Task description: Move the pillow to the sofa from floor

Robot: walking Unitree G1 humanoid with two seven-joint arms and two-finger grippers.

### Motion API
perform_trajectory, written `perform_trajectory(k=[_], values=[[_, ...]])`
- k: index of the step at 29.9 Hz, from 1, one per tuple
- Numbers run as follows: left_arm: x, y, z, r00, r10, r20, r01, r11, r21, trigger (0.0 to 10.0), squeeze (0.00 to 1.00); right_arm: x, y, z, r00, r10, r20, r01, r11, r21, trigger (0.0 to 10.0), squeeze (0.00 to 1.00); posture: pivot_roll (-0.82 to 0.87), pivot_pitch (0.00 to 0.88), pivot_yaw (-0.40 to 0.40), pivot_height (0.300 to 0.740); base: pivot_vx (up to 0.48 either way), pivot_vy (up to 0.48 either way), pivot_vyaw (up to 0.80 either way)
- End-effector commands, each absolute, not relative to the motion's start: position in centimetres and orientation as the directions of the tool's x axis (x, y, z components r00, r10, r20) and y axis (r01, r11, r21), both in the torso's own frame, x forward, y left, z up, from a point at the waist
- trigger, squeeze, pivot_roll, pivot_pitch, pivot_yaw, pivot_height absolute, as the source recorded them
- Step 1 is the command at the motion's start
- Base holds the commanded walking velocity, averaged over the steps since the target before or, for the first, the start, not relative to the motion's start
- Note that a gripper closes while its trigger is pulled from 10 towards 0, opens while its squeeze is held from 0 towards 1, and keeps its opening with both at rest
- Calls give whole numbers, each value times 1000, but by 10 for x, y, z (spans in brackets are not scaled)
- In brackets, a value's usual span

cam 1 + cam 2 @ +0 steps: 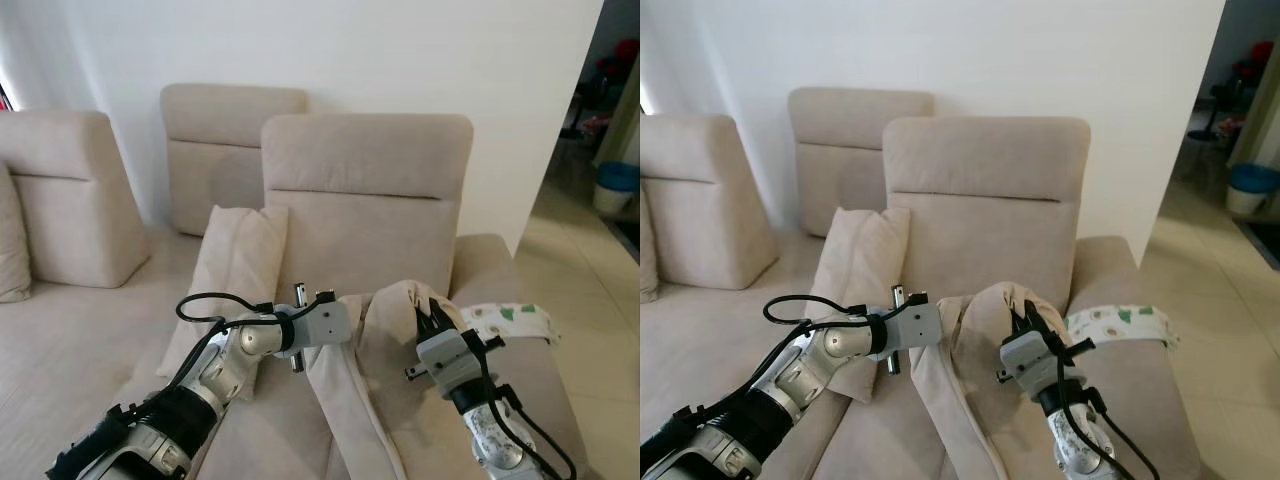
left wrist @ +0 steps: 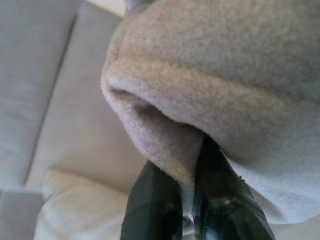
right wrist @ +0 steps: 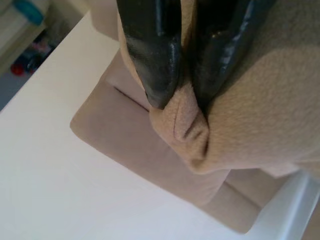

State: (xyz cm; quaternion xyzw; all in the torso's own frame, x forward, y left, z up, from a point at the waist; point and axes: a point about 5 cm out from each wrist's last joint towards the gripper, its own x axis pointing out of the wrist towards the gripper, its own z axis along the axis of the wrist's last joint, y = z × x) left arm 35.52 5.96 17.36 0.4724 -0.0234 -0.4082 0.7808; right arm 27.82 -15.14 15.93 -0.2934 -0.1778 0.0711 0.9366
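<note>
A beige pillow hangs folded between my two grippers, just above the sofa seat in front of the tall backrest. My left gripper is shut on the pillow's left edge; in the left wrist view its black fingers pinch a fold of the fabric. At the pillow's top right corner my right gripper is also shut. The right wrist view has both its fingers clamped on a bunched corner of the pillow.
A second beige pillow leans on the sofa to the left. A white cloth with green patterns lies over the right armrest. More sofa sections run left. Tiled floor and a blue bucket lie beyond the doorway at right.
</note>
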Motion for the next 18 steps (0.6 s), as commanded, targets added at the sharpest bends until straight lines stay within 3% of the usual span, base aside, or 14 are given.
perform_trajectory(k=[1, 7, 18], values=[[356, 41, 202, 658, -719, -225, 522, 220, 824, 10000, 0, 283, -147, 166, 925, 218, 311, -25, 851, -524, 10000, 0, -138, 0, 55, 740, 0, 0, 0], [360, 34, 218, 676, -718, -168, 459, 230, 858, 10000, 0, 293, -165, 180, 935, 76, 347, 84, 902, -424, 10000, 0, -141, 0, 61, 740, 0, 0, 0], [361, 24, 225, 663, -734, -147, 428, 211, 879, 10000, 0, 296, -179, 171, 960, -26, 280, 132, 921, -366, 10000, 0, -147, 0, 69, 740, 0, 0, 0]])
